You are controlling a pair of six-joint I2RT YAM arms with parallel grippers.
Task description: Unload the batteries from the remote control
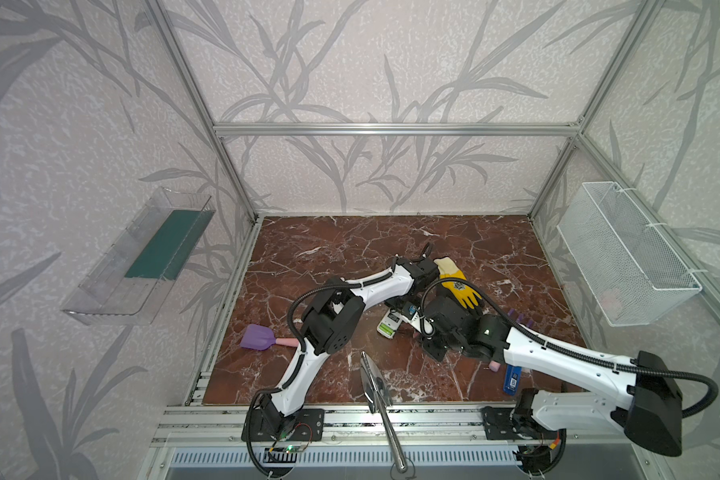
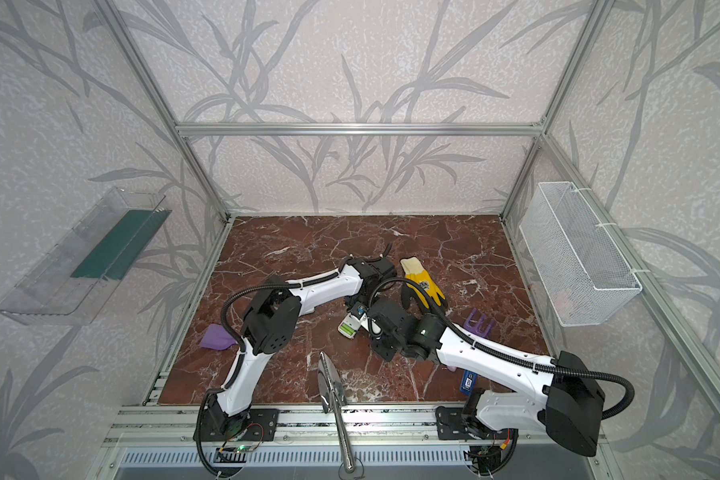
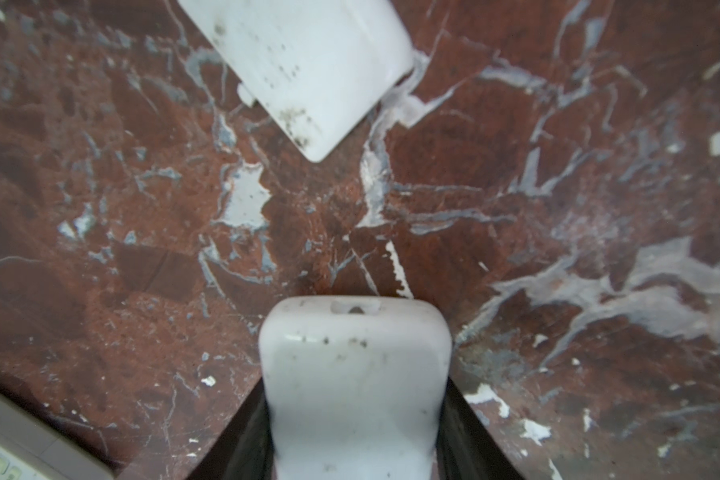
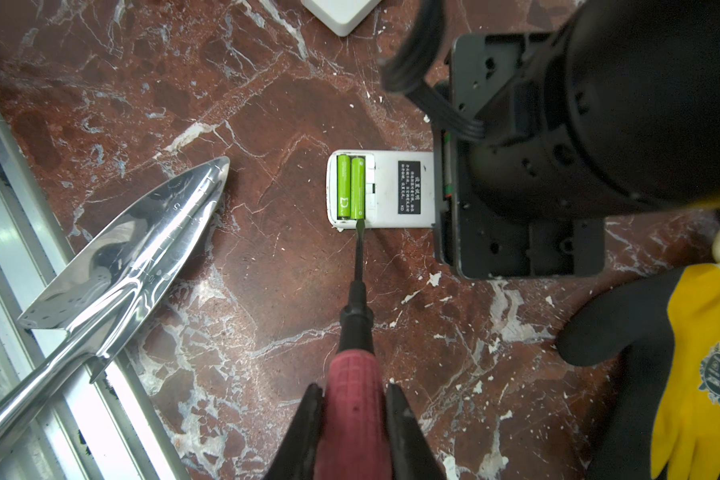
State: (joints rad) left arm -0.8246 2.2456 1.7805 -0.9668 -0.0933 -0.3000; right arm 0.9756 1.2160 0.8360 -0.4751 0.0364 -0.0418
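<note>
In both top views the remote control (image 1: 391,321) lies near frame centre on the bench (image 1: 329,249), two batteries (image 4: 351,187) side by side in its lower end; the screwdriver (image 4: 357,266) tip meets one battery's end. A glove (image 1: 462,286) lies to its upper right, a trowel (image 1: 374,378) below, a scoop (image 1: 258,337) left. A basket (image 1: 624,266) hangs at far right, a tray (image 1: 113,286) at far left.

We are seeing lime-green batteries (image 4: 357,187), a white remote (image 4: 385,208), a red-handled screwdriver (image 4: 356,332), a red-brown white-veined tabletop (image 4: 267,124), and a yellow-and-black glove (image 4: 691,332).
</note>
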